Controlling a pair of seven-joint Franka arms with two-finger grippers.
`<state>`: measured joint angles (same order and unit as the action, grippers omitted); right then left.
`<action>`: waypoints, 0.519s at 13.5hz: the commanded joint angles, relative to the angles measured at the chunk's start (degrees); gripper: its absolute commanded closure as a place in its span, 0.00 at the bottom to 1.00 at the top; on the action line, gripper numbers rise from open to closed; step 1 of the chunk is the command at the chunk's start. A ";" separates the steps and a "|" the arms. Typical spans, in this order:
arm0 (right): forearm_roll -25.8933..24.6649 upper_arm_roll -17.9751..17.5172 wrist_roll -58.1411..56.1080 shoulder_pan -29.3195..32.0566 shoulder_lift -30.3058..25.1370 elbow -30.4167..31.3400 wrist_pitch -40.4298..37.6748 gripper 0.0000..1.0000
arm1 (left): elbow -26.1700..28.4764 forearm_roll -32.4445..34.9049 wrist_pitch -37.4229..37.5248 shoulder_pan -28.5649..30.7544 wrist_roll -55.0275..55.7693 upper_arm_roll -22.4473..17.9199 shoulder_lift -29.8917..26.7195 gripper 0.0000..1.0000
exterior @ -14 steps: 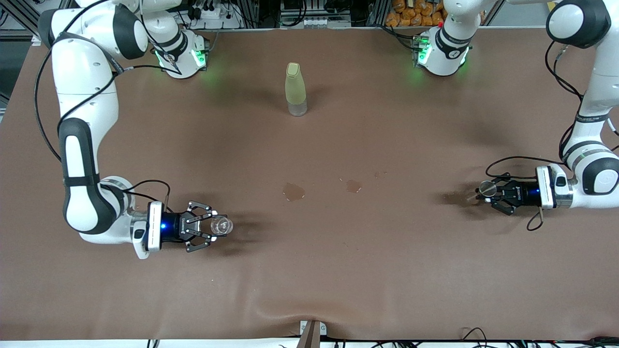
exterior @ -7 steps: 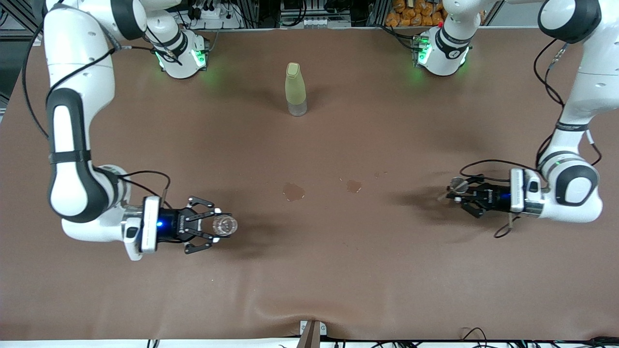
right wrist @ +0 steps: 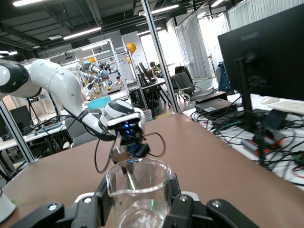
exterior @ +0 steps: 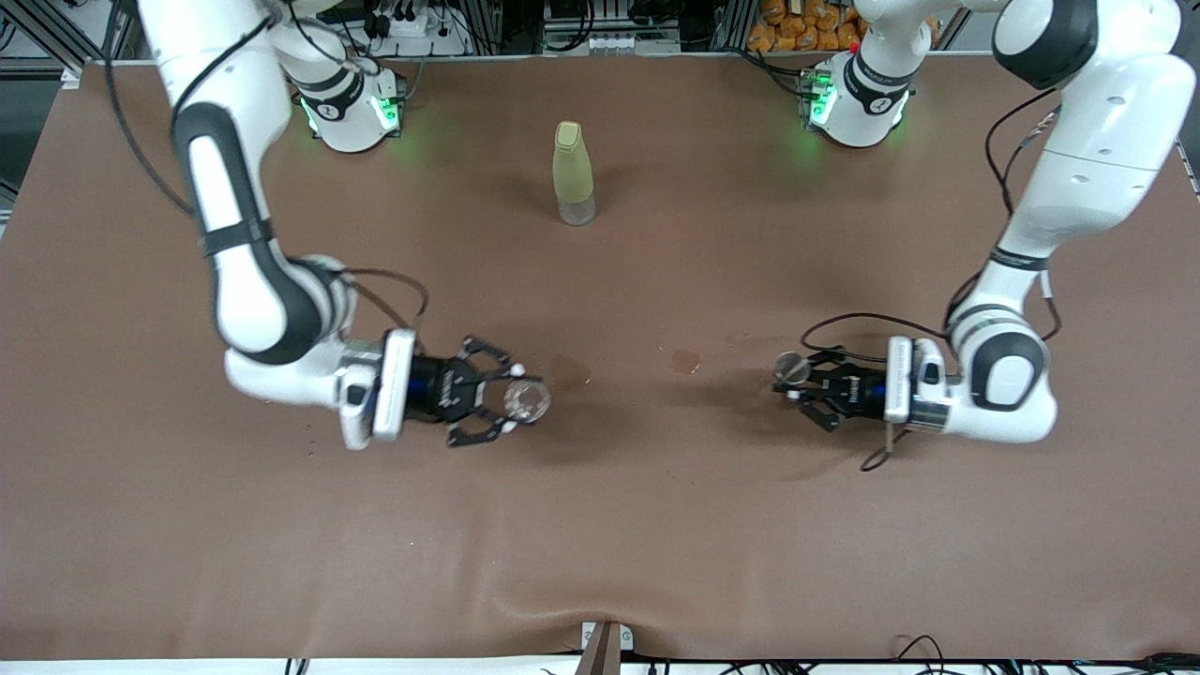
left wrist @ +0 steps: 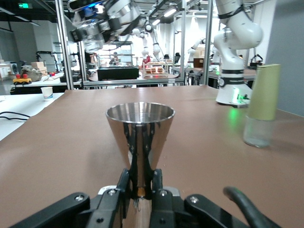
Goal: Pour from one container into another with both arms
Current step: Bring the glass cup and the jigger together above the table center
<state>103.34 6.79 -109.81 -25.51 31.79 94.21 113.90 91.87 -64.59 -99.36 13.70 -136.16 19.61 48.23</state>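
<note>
Grippers have closed in over mid-table — right gripper (exterior: 511,401) clamping glass beaker (exterior: 527,400), left gripper (exterior: 795,380) clamping steel cup (exterior: 787,367).

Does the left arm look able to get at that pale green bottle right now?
Probably not as things stand: the left hand is already shut on a metal cup. The tabletop toward the green bottle looks open, so it would have to put the cup down first.
</note>
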 commanded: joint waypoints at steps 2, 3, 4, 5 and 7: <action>9.58 0.33 -8.82 -2.96 -3.66 9.92 0.10 0.84 | 4.01 -5.80 -6.88 -3.23 0.11 1.91 -0.94 1.00; 10.20 0.24 -9.80 -3.14 -4.62 11.94 -0.34 0.84 | 4.54 -6.42 -9.07 -3.32 0.02 3.40 -0.77 1.00; 11.17 -0.28 -9.90 -3.40 -5.85 13.87 -0.52 0.84 | 4.80 -7.03 -11.01 -3.67 -0.16 4.46 -0.59 1.00; 12.83 -1.33 -9.90 -3.49 -7.34 15.98 -0.52 0.84 | 4.98 -8.00 -12.42 -4.63 -0.51 4.90 -0.33 1.00; 14.43 -2.13 -10.42 -3.67 -8.93 19.24 -0.52 0.84 | 5.25 -10.98 -15.32 -7.53 -1.99 4.91 -0.06 1.00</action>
<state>115.14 5.35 -118.72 -28.68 27.98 107.28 112.80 96.37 -72.26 -111.94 8.15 -136.34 24.25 48.37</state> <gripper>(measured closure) 0.507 0.789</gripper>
